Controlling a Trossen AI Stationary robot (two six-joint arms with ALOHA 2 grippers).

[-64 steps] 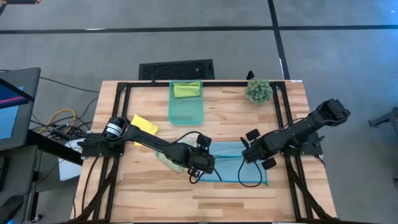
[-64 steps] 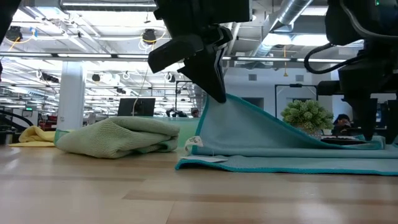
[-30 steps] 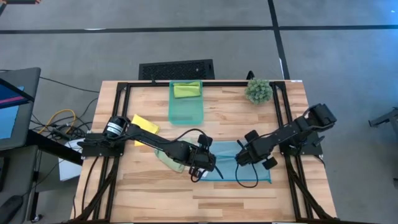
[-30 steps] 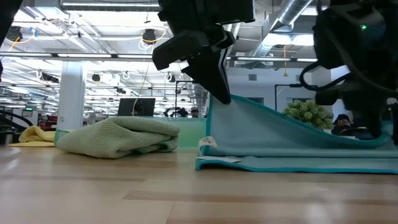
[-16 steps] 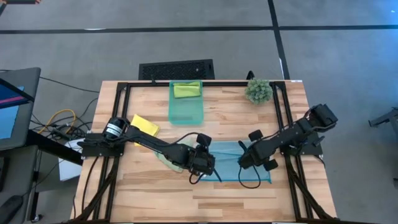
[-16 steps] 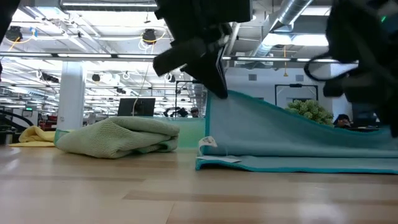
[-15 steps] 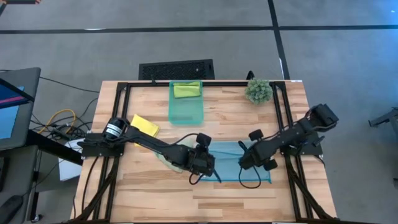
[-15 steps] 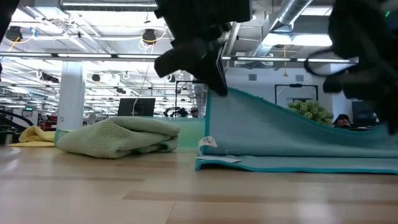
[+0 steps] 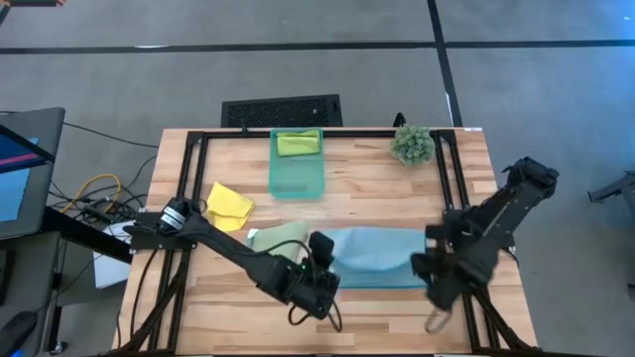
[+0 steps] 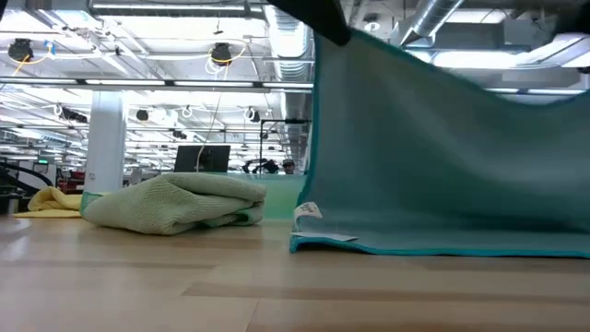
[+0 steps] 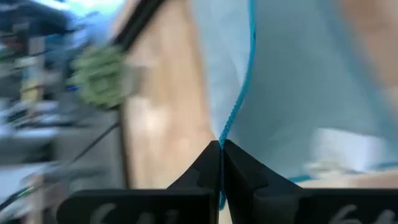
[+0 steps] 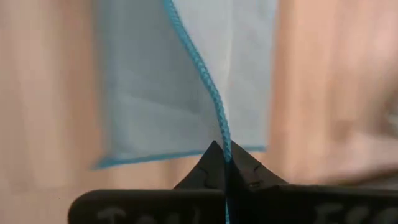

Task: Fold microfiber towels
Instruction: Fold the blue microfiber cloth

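One fold is under way: the light blue towel hangs stretched between the left gripper and right gripper, each pinched tight on its edge. The pale green towel (lying beyond the left gripper) and yellow towel look folded.

Grey concrete floor with dark seams, black floor vent, wooden tabletop; ceiling lights, ducts overhead.

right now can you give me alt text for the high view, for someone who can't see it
Seen from above, both end effectors, left and right, grip a light blue towel stretched between them on a wooden table. A pale green towel and a yellow towel lie left of it.
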